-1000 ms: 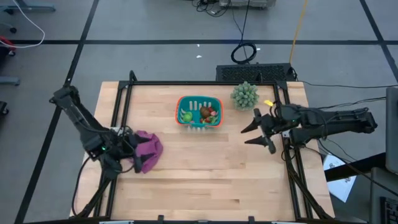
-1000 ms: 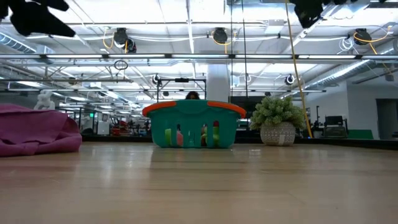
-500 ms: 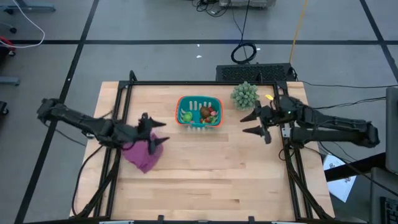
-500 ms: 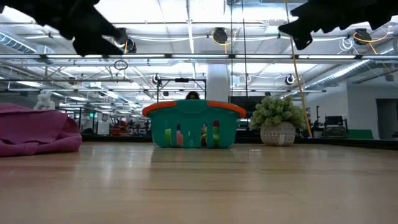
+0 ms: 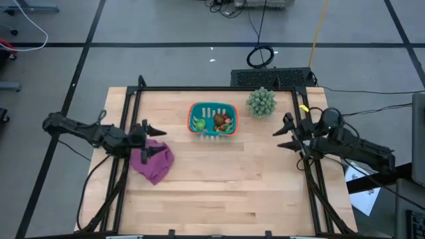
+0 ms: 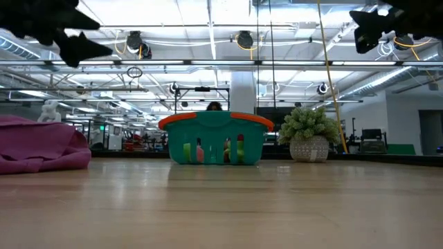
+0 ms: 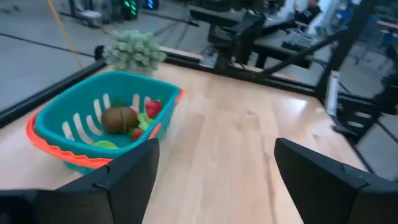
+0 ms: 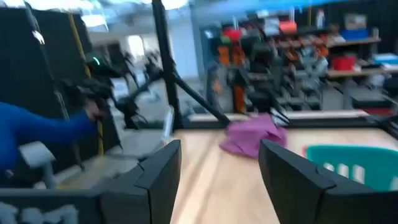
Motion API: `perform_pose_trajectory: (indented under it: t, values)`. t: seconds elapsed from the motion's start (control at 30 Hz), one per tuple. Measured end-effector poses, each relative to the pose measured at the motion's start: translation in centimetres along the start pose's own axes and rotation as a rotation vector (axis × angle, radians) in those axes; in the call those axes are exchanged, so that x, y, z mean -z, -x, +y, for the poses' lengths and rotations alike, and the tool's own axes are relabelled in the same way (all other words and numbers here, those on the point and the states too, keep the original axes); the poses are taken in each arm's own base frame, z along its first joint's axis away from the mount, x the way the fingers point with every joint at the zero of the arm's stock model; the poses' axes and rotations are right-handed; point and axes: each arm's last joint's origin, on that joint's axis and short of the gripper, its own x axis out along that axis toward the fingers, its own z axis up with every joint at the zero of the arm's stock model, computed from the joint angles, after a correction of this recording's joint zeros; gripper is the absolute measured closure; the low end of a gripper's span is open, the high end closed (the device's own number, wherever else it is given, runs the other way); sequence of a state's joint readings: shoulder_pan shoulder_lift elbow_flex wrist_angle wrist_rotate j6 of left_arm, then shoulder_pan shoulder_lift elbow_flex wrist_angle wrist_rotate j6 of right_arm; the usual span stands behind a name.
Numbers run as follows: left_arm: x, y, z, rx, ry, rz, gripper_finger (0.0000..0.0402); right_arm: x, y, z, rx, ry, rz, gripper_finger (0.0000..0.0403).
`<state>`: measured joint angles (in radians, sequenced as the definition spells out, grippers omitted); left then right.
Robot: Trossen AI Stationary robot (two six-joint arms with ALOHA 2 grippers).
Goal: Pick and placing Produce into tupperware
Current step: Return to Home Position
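The teal tupperware basket (image 5: 212, 119) with an orange rim stands on the table's far middle, seen also in the low view (image 6: 216, 138) and left wrist view (image 7: 93, 134). Produce lies inside it: a brown kiwi piece (image 7: 119, 118), red strawberry pieces (image 7: 153, 107) and a green piece (image 5: 199, 123). My left gripper (image 5: 153, 139) hovers open above the purple cloth's far edge, left of the basket, high in the low view (image 6: 76, 38). My right gripper (image 5: 281, 132) hovers open right of the basket, near the right rail, high in the low view (image 6: 374, 28).
A purple cloth (image 5: 154, 161) lies crumpled near the table's left side. A spiky pale-green plant ball (image 5: 261, 101) stands at the far edge, right of the basket. A black frame runs along the table's left, far and right sides. Bare wood fills the near half.
My left arm has unfolded from beside the cloth, carrying its gripper toward the basket, then drawn back a little toward the left edge. My right gripper has moved toward the far edge, then pulled back toward the table's right edge. Basket and cloth have stayed put.
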<state>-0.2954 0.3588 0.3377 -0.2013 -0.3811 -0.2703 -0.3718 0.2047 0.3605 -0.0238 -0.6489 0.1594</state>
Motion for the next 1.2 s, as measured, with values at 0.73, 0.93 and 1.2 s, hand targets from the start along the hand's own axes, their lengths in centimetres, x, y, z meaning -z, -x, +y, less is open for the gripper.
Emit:
perform_pose_trajectory:
  t: [0.73, 0.93, 1.2]
  values:
    - [4.7, -1.8, 3.7, -0.152, 0.017, -0.219, 0.0078, 5.2, -0.7, -1.6, 0.003, -0.003, -0.023, 0.0200]
    - [4.5, -1.9, 5.2, -0.120, 0.015, -0.203, 0.0078, 5.4, -0.5, -2.6, 0.089, -0.001, 0.001, 0.0200]
    - [5.4, -2.1, 5.4, -0.064, 0.029, -0.131, 0.0078, 6.1, -0.4, -3.0, 0.035, 0.028, 0.039, 0.0200]
